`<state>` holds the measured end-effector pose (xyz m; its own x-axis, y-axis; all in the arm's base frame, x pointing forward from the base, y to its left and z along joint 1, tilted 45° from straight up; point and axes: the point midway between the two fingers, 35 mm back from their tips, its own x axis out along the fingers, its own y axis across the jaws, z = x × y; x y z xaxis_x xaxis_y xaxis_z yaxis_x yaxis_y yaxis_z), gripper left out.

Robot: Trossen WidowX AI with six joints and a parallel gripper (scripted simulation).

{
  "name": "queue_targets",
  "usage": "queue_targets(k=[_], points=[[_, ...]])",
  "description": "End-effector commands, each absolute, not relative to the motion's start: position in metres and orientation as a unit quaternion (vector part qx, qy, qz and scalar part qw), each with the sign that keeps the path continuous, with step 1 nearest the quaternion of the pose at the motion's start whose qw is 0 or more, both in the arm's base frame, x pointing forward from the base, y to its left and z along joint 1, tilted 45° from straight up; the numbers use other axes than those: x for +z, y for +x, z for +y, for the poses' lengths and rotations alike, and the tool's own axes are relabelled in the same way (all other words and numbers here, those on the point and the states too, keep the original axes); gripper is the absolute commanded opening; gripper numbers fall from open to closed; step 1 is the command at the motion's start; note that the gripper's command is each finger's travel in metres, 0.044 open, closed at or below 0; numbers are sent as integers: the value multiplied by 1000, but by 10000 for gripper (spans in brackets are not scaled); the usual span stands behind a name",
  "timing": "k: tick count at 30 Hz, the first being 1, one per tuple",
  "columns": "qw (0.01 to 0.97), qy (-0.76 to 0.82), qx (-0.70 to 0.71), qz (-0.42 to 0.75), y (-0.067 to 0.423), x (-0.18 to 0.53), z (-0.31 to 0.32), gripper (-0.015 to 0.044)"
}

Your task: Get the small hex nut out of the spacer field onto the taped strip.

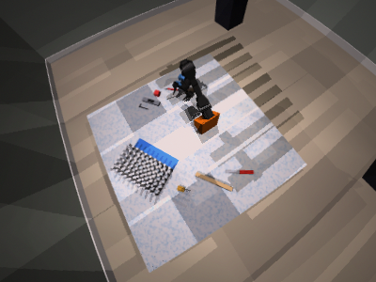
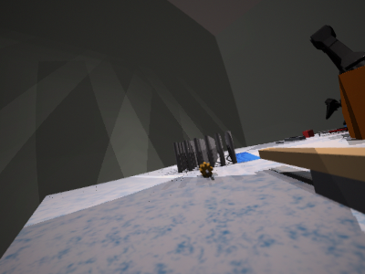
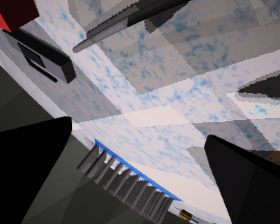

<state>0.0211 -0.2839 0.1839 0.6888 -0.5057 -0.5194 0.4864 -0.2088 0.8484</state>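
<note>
Our pincer (image 1: 175, 90) released and holding nothing, poised near the red block (image 1: 157, 92), well apart from the spacers (image 1: 142, 170), blue strip (image 1: 156, 151) alongside.

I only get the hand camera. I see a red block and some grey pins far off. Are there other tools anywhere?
Observer: Yes. A wooden stick and a red-handled tool lie across the orange base from your red block.
Operator: Where is my arm?
Observer: The arm is folded in close to that base, and the open gripper is near the red block.
Operator: Are any pins lying down?
Observer: From the side camera, the pins I can see stand upright. A small yellow thing sits just outside them.
</note>
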Motion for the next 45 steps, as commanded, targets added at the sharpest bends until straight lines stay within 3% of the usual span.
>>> queue_targets(k=[1,13,26,39,45], points=[[580,701,-407,-79,-9,200,-273,440],[381,749,-397,-369,-97,252,-215,440],[380,748,-395,-374,-106,213,-256,440],[380,749,-395,-373,-106,214,-257,440],[328,782,-402,-345,-105,214,-263,440]])
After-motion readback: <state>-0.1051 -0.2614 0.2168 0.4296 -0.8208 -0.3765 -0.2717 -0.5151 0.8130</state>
